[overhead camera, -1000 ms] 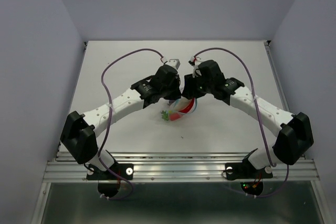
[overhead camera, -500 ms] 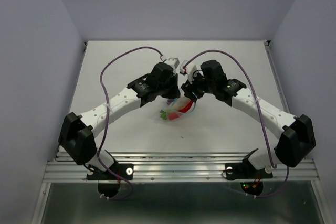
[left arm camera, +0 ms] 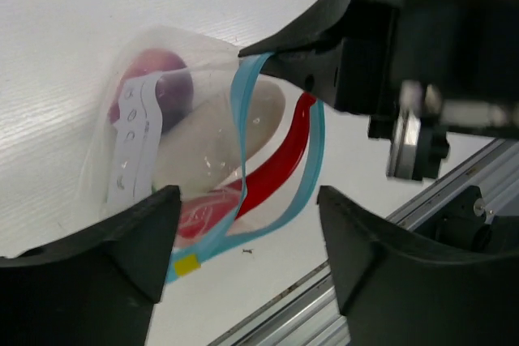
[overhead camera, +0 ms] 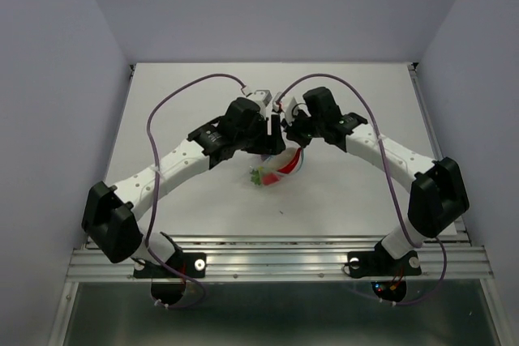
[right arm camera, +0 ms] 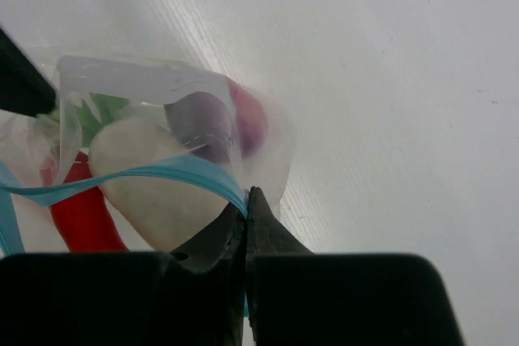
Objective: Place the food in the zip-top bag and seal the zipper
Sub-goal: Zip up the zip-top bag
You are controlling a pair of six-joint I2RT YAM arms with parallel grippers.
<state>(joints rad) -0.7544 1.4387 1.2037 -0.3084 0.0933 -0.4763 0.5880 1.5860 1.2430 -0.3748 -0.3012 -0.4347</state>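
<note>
The radish (left arm camera: 207,147), onion (left arm camera: 166,79) and chili (left arm camera: 280,164) are seen inside the zip-top bag (left arm camera: 134,139) at mid-surface (left arm camera: 81,22); sealing is therefore judged to be the step in hand, though the zipper (left arm camera: 316,151) gapes in an open loop. One end of it is pinched by the clenched right gripper (right arm camera: 246,204); the left gripper (left arm camera: 247,200) is spread wide, grasping nothing. Next, the left gripper must be closed on the free end, and the blue lips pressed together along their length.

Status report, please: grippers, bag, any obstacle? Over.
Status: right gripper shut on the zipper end; left gripper open at the zip-top bag. Inside: onion, radish, chili; zipper not yet sealed. No obstacle seen.
</note>
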